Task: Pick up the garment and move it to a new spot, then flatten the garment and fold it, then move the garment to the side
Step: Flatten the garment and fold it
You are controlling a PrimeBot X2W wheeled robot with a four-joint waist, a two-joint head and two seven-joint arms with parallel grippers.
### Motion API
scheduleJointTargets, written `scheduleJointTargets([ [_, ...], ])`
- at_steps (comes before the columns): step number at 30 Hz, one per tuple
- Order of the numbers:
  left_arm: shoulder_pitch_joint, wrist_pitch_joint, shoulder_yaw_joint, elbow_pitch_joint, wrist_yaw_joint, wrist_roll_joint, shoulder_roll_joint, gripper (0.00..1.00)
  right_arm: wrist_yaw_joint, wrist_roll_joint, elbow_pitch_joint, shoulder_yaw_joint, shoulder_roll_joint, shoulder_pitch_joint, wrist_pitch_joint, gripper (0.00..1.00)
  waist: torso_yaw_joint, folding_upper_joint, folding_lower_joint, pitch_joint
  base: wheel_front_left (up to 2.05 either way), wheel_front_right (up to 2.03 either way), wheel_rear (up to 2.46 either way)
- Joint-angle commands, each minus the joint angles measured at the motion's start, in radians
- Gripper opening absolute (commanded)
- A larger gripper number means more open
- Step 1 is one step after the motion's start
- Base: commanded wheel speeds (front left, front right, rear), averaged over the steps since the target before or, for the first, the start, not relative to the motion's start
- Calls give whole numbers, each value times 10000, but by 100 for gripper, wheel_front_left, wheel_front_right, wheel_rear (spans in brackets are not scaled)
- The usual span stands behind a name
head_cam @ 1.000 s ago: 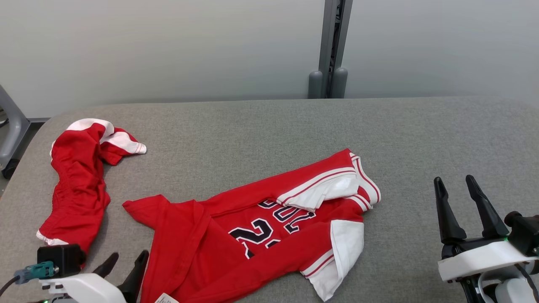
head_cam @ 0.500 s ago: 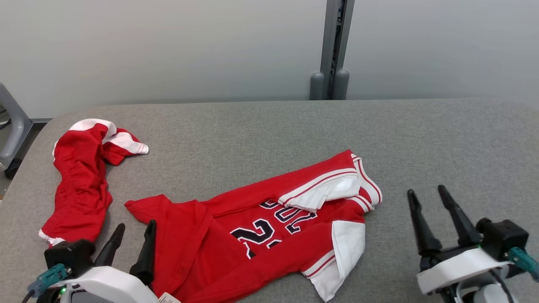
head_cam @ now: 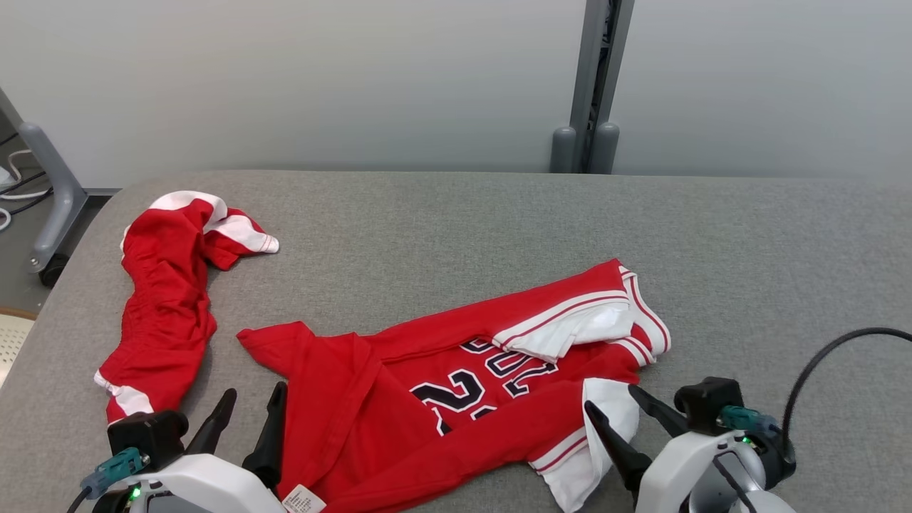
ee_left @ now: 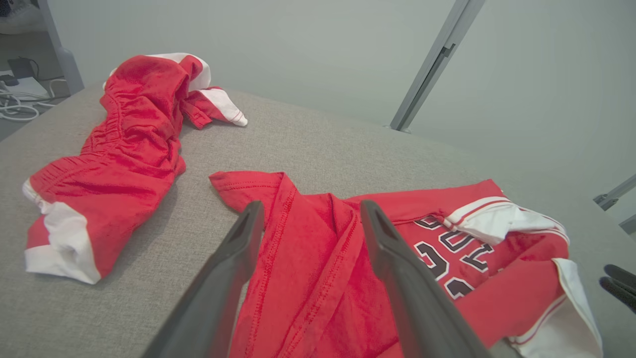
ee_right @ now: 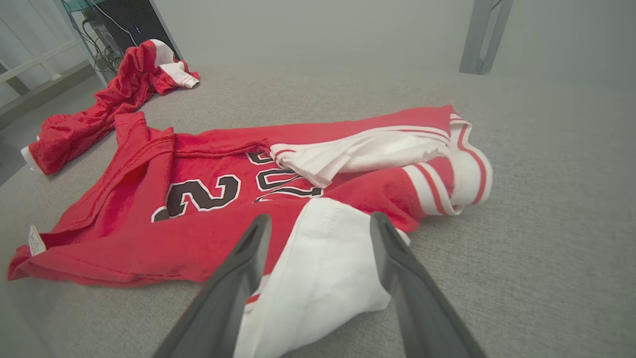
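Grey padded table (head_cam: 456, 214) in front of a plain pale wall (head_cam: 285, 71) with a grey post (head_cam: 595, 85) behind it, that's the setup. From the head cam the red jersey (head_cam: 342, 399) is lying crumpled near the front edge, numbers facing up, plain red end toward the left and the white-trimmed sleeves toward the right. Down at the lower left the left gripper (head_cam: 255, 390) has its fingers spread apart, right up against the jersey's left edge, holding nothing. Over at the lower right the right gripper (head_cam: 610, 397) has its fingers apart too, tips over the white sleeve panel (head_cam: 570, 484) at the jersey's near right corner, and I can't tell from here if they touch it. Some red shorts (head_cam: 167, 313) are bunched up at the far left, near the jersey but not overlapping it. Left wrist cam: the two dark fingers are wide apart and a stitched red fold of the jersey lies between and beyond them, nothing pinched, shorts off to the left. Right wrist cam: fingers apart again, the white sleeve panel lies right between them on the table, number print further out, and a little white care tag (ee_right: 35, 239) sticks out at the far left end of the jersey
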Motion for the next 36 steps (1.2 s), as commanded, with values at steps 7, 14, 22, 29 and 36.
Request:
scheduleJointTargets([
  [7, -239, -135, -67, 341, -179, -131, -90, 100, 22, -1006, 580, -91, 438, -139, 1606, 100, 331, -1, 0, -36, 0, 0, 0],
  [14, -225, -258, -75, 540, -269, -205, -131, 100, 18, -2049, 562, -747, 820, 200, 2675, 100, 461, -1, 0, -59, 0, 0, 0],
  [22, -266, -273, -61, 651, -289, -287, -103, 100, 18, -2824, 16, -1484, 997, 615, 2800, 0, 206, -1, 0, -71, 0, 0, 0],
  [29, -439, -285, -56, 661, -288, -311, -72, 100, 16, -2999, -275, -2407, 1061, 839, 2532, 0, -225, -1, 0, 111, 0, 0, 0],
  [36, -654, -234, -121, 696, -307, -271, -31, 100, 15, -2851, -591, -3571, 1099, 1279, 1998, 0, -772, -1, 0, 353, 0, 0, 0],
])
